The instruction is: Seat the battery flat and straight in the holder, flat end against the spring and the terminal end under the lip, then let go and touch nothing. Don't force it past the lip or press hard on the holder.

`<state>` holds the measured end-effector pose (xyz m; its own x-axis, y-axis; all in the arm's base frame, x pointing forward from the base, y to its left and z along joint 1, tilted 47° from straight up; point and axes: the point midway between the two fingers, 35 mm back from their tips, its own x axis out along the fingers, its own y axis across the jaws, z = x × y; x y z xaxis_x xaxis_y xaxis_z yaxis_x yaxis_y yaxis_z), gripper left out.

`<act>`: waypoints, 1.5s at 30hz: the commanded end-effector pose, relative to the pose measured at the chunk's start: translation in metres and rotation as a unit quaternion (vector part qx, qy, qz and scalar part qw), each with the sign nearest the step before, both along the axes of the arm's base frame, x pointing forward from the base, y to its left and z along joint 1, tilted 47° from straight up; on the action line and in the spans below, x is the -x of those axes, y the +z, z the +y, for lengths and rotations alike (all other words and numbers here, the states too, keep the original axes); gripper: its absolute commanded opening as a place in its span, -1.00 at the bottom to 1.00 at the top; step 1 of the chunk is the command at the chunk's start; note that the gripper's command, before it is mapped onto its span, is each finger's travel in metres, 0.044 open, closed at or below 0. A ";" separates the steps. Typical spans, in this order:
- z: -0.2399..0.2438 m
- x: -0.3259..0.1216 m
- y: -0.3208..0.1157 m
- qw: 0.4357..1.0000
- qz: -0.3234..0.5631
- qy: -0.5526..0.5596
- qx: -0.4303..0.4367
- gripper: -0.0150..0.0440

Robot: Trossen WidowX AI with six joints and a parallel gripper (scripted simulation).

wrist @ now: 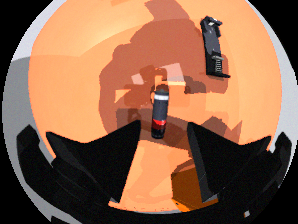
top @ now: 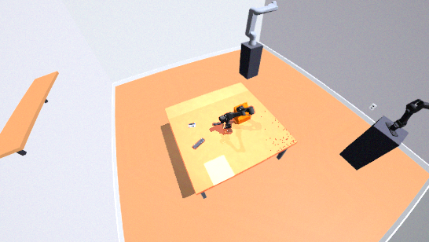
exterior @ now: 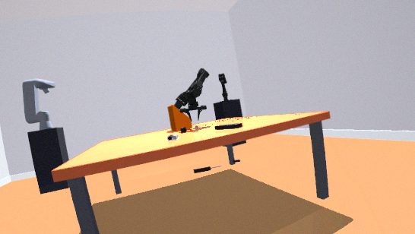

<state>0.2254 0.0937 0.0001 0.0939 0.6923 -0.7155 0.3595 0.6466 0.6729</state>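
The battery (wrist: 160, 111) lies on the table beneath my gripper, grey and dark with a pale band and a red band. My gripper (wrist: 164, 125) (exterior: 194, 118) is partly open and empty, above the table. In the wrist view, the battery's red-banded end is closest to the line between the fingertips. The dark holder (wrist: 212, 47) (exterior: 183, 130) (top: 216, 124) lies apart from the battery, at the upper right in the wrist view. Its coil spring faces the bottom of that view; a small metal contact is at the far end. The holder looks empty. The arm hides the battery in the top view.
A long dark object (top: 198, 144) (exterior: 229, 126) and a small white-and-dark object (top: 192, 125) (exterior: 172, 137) lie on the table (top: 185, 111). A pale square (top: 219, 170) is near its front edge. The arm's orange base (top: 243, 119) (exterior: 179, 120) stands behind my gripper.
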 end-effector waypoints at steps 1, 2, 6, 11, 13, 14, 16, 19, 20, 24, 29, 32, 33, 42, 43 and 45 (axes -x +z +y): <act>0.005 0.006 0.000 0.999 0.032 -0.008 -0.024 0.26; 0.005 0.006 0.000 0.999 0.032 -0.008 -0.024 0.26; 0.006 0.006 -0.002 0.999 0.032 -0.008 -0.023 0.26; 0.012 0.005 -0.008 0.999 0.032 -0.008 -0.023 0.26; 0.014 0.005 -0.010 0.999 0.032 -0.008 -0.022 0.26; 0.015 0.004 -0.012 0.999 0.032 -0.008 -0.022 0.26; 0.017 0.004 -0.014 0.999 0.032 -0.008 -0.022 0.26; 0.021 0.004 -0.017 0.999 0.032 -0.008 -0.022 0.26; 0.022 0.004 -0.018 0.999 0.032 -0.008 -0.022 0.26; 0.026 0.003 -0.023 0.999 0.032 -0.008 -0.022 0.26; 0.032 0.003 -0.028 0.999 0.032 -0.008 -0.023 0.26; 0.036 0.004 -0.031 0.999 0.032 -0.008 -0.024 0.26; 0.037 0.004 -0.032 0.999 0.032 -0.008 -0.024 0.26; 0.041 0.004 -0.035 0.999 0.032 -0.008 -0.025 -0.09; 0.041 0.004 -0.035 0.999 0.032 -0.008 -0.025 -0.12; 0.041 0.004 -0.035 0.999 0.032 -0.008 -0.025 -0.16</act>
<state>0.2211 0.1353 -0.0337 0.0583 0.7298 -0.6812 0.4097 0.6047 0.6829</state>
